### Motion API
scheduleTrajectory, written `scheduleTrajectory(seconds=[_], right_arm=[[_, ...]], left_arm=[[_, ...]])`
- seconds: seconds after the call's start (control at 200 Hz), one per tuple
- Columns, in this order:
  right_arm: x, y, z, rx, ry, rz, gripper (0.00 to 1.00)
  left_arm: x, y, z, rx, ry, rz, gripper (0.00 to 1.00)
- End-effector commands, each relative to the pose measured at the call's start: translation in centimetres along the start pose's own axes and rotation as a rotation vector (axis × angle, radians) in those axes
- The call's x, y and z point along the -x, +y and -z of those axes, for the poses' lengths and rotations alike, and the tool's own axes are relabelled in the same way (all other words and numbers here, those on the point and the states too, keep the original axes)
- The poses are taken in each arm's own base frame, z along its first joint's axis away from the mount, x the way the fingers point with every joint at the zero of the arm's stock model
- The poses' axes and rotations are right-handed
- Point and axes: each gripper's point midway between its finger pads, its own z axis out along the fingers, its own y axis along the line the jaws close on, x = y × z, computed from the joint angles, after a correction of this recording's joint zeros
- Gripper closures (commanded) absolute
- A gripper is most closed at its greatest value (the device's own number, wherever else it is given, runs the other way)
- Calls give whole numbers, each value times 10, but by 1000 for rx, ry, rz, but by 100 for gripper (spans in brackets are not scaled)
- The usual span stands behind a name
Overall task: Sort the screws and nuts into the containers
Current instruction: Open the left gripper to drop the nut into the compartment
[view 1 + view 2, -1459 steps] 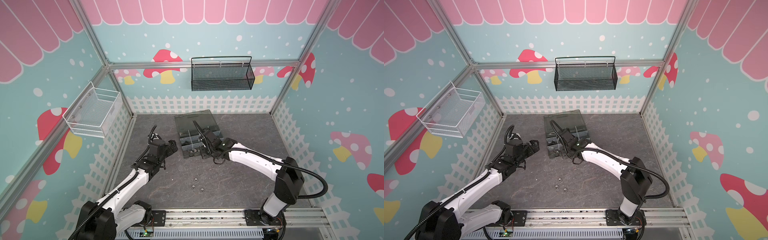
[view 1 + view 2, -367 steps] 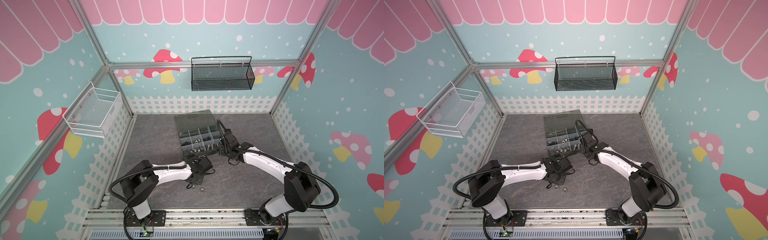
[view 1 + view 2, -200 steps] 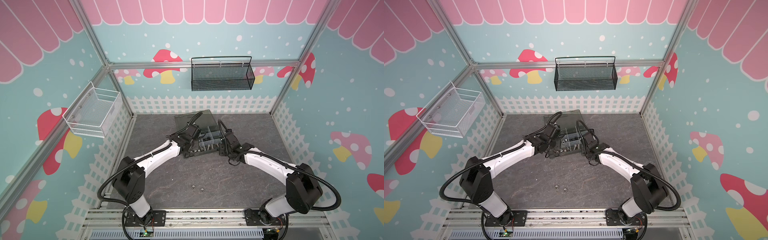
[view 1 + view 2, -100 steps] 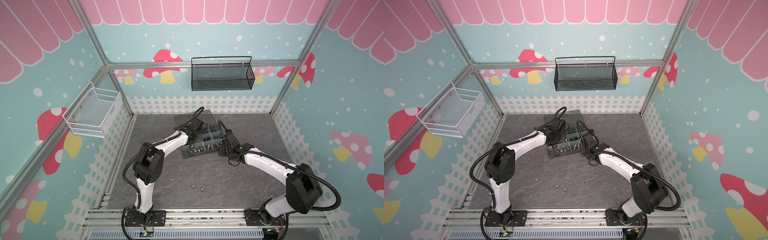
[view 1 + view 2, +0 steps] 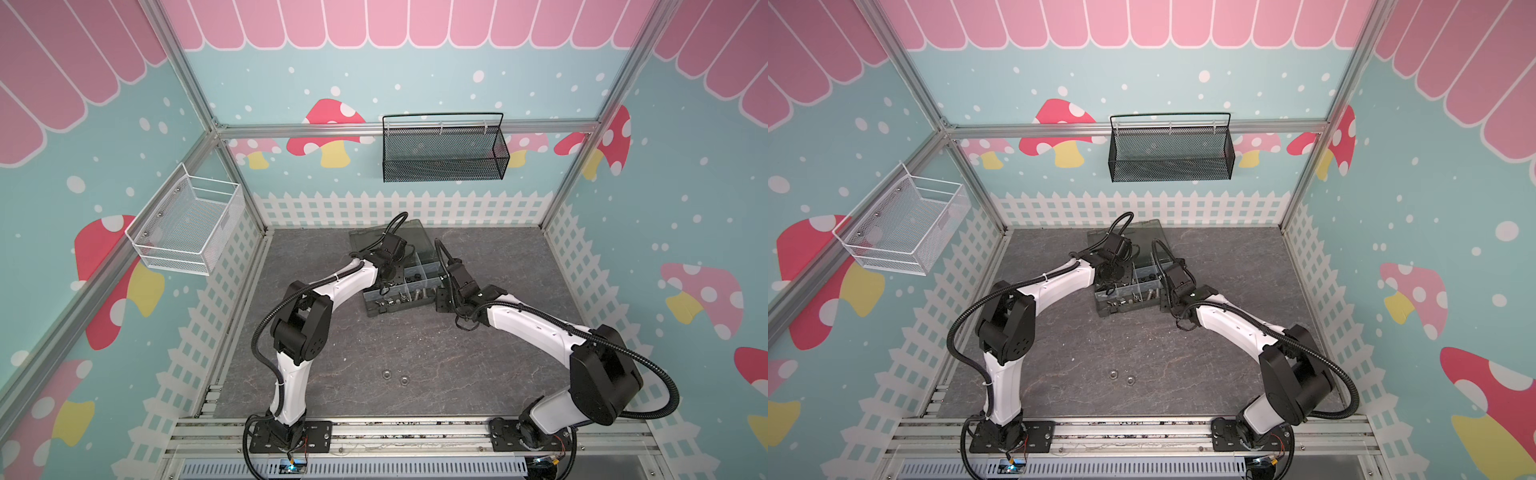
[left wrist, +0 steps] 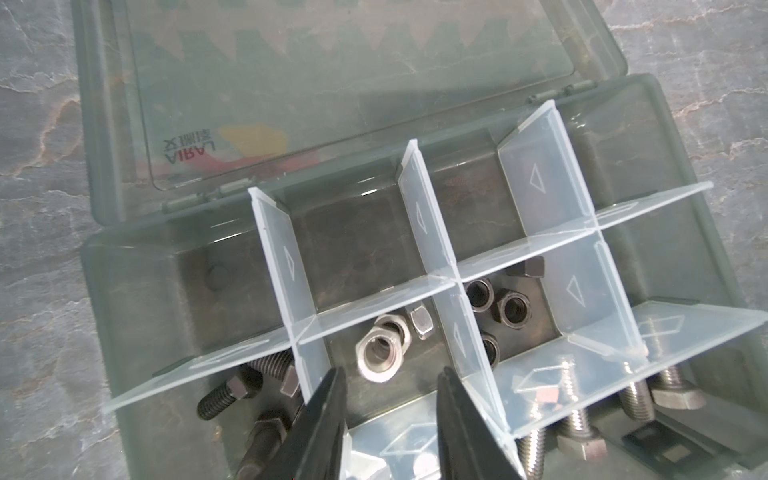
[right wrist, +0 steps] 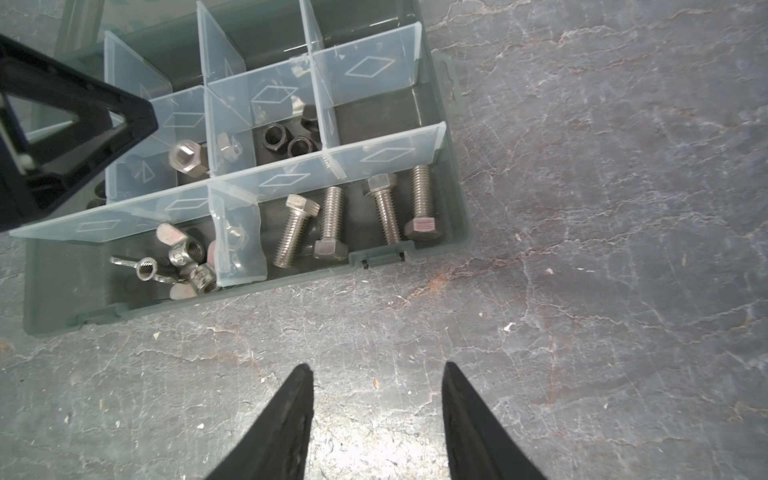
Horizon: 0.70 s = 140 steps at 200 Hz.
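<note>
The containers are translucent compartments in a smoky-grey organiser box [image 5: 399, 308] [image 5: 1126, 310] with its lid [image 6: 332, 83] lying open behind. My left gripper [image 6: 390, 372] hangs open over the compartment of silver hex nuts [image 6: 380, 353], with nothing between its fingers. Black nuts [image 6: 511, 307] and black screws [image 6: 232, 395] fill neighbouring cells. Silver screws [image 7: 332, 224] and wing nuts [image 7: 183, 257] lie in the front row. My right gripper [image 7: 377, 368] [image 5: 441, 302] is open and empty over bare table beside the box's front right corner. Two loose nuts [image 5: 386, 374] [image 5: 1131, 379] rest on the table near the front.
A black mesh basket [image 5: 442, 153] hangs on the back wall and a white wire basket [image 5: 187, 228] on the left wall. White picket-fence panels ring the grey stone-look table [image 5: 478, 374]. An aluminium rail [image 5: 395, 432] carries both arm bases at the front.
My left arm has swung from the loose nuts at the table's front up over the box. Three loose nuts lay at the front earlier, two now. The right arm has moved from over the box to beside its front right corner.
</note>
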Motion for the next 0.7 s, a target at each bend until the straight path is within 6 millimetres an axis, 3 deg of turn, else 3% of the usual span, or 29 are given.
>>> scheduleTrajectory(seconds=[0.0,0.21,0.375,0.695], right_arm=[[-9,-5,-1,2,20,-12,48],[-21,-1,1,37,49,-3,49],[-42,10,2,77,104,42,49],[-103,55,9,143,277,230,50]], left_arm=[[4,0,4,-7,-3,-9,60],[9,4,32,-22,-52,13,58],[5,13,58,-36,-96,41,52],[-17,47,104,-10,-192,130,26]])
